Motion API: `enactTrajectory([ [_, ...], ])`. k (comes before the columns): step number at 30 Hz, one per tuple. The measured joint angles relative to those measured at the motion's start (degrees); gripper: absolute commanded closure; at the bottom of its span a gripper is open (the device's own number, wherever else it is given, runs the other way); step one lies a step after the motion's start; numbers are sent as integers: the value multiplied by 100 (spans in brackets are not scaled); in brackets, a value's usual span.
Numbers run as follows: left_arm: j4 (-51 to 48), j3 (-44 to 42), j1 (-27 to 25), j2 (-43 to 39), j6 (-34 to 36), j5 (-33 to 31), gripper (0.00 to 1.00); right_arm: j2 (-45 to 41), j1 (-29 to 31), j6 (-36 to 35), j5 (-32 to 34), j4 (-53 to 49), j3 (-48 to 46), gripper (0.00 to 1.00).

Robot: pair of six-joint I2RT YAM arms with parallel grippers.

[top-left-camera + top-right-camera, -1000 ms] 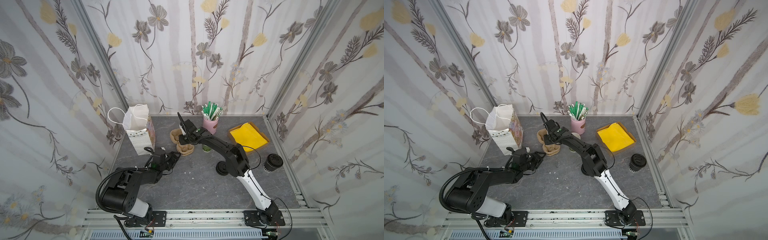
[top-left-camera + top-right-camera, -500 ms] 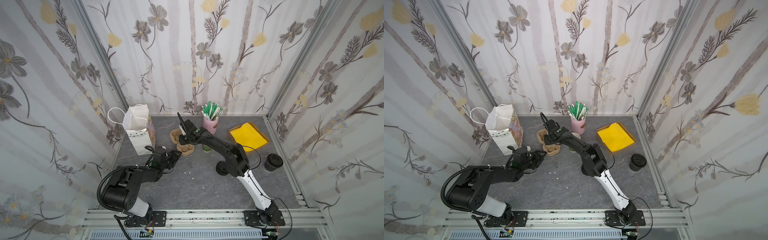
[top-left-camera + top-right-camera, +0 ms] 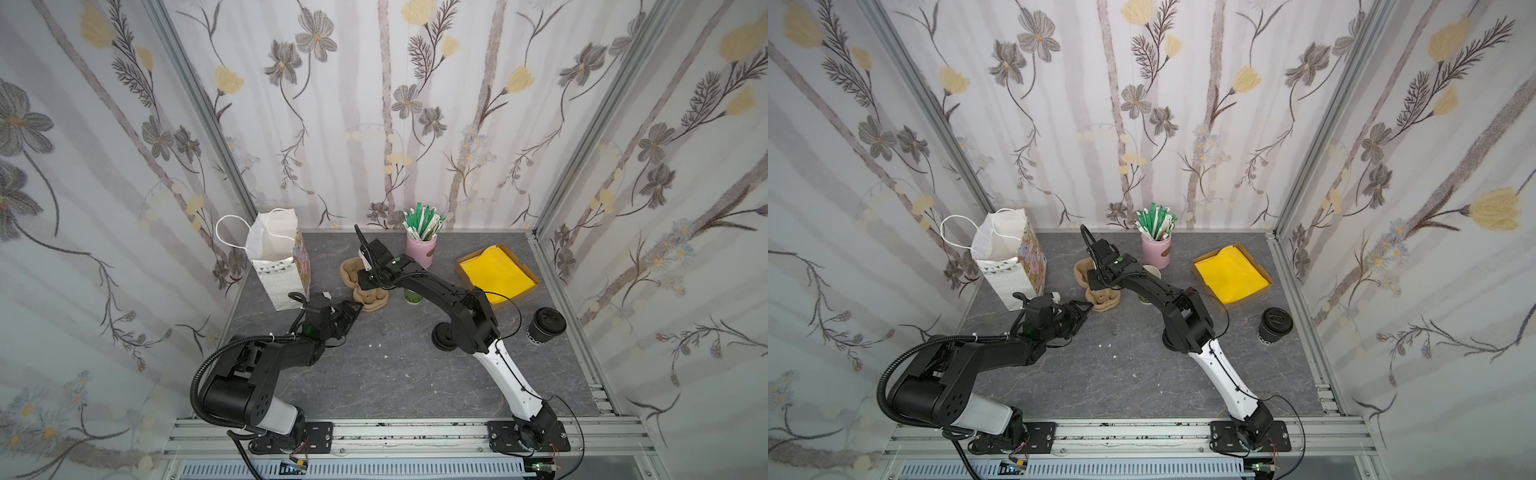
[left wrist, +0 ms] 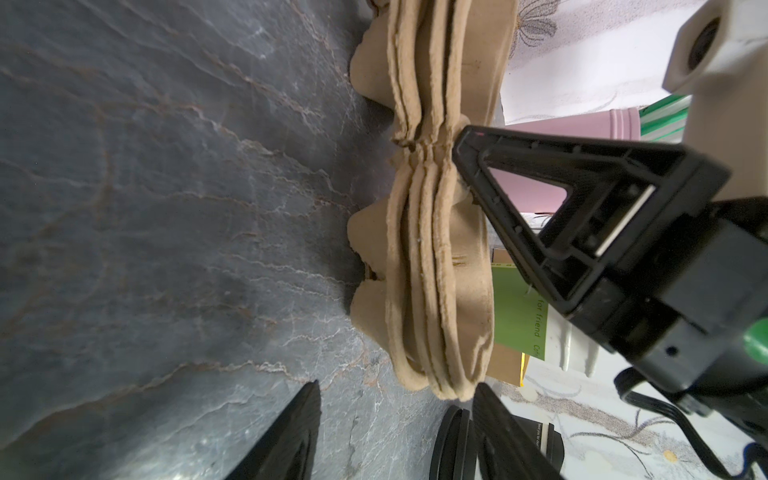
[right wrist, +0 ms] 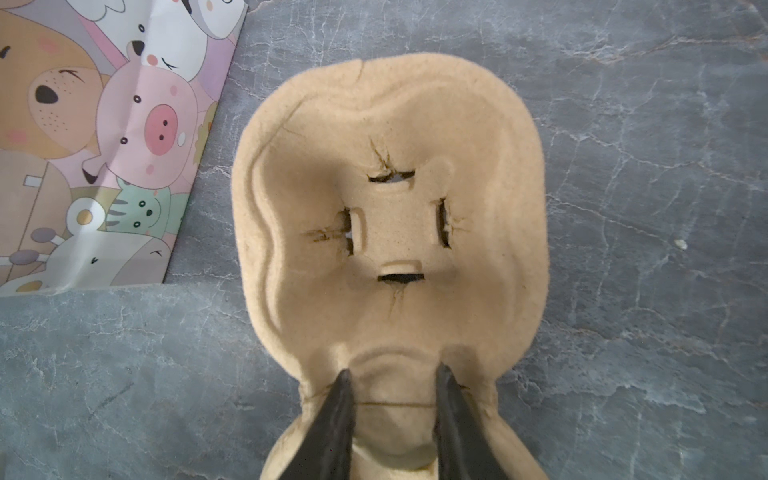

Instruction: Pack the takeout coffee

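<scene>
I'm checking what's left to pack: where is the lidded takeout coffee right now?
In both top views the takeout coffee stands upright by the right edge of the table, just in front of the yellow paper.

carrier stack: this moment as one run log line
right gripper: jaws pinch centre ridge of brown moulded-pulp carrier stack | left gripper: jaws open at its near end | black-lidded paper cup: standing apart, untouched
</scene>
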Motion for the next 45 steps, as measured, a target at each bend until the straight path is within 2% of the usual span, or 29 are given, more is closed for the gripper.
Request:
enactTrajectory([
  [45,-2,227,-70,393,-31,85,39,0,-59,-48,-125,-37,0,72],
])
